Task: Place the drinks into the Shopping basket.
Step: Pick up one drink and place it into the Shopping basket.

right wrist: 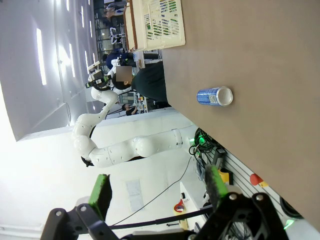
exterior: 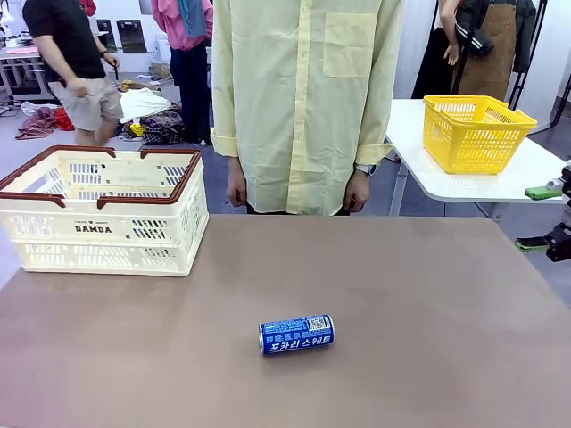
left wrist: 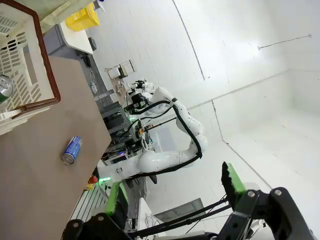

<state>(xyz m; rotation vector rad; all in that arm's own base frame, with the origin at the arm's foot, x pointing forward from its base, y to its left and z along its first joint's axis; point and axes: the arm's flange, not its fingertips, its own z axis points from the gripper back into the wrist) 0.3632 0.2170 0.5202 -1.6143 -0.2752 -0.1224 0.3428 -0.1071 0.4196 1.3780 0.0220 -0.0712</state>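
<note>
While one green can (left wrist: 5, 86) already sits inside the Shopping basket (exterior: 107, 234) at the table's far left corner, the blue can (exterior: 296, 334) lies on its side near the middle of the near edge, untouched. My left jaws (left wrist: 175, 192) and right jaws (right wrist: 157, 192) both stand wide open, empty, raised off the table. Next, I judge, one arm must descend and close across the can's round body.
</note>
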